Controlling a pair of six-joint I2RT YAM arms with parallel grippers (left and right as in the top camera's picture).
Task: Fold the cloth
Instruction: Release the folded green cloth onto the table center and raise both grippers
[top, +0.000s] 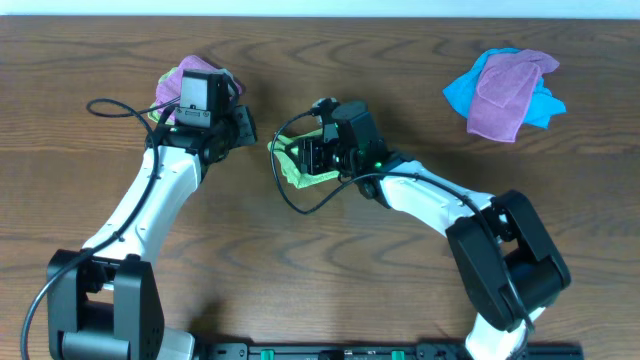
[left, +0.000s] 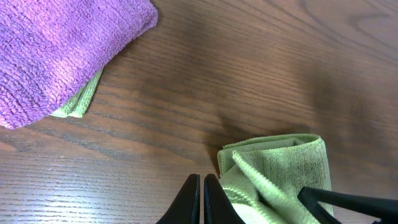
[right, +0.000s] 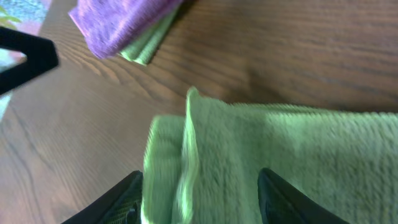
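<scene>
Right pincer (right: 202, 202) stands spread, one dark finger on either side of the cloth (right: 298, 162), which lies on the wood under and between them; I see neither finger pinching it. Left pincer (left: 203, 200) is pressed together, its tips over bare wood just left of the cloth's near corner.

From overhead, the cloth (top: 292, 170) sits a little left of the middle of the table (top: 400, 300), mostly hidden under the right wrist. The table's far edge runs along the top of the frame. At upper left, under the left wrist, a purple cloth (top: 180, 80) rests on a second green cloth (left: 78, 102), with only a strip of open wood between that pile and the cloth. At upper right, well apart, a blue cloth (top: 458, 95) lies under another purple cloth (top: 510, 90). Between that pile and the right arm I have a wide stretch of bare wood, and more across the lower middle of the frame between the two arms.

The cloth is lime-green and fuzzy, gathered into a thick, roughly rectangular bundle. In the left wrist view its layered edges show at the left side, and a loose fold crosses it diagonally. In the right wrist view one fold stands up as a ridge near its left end.
</scene>
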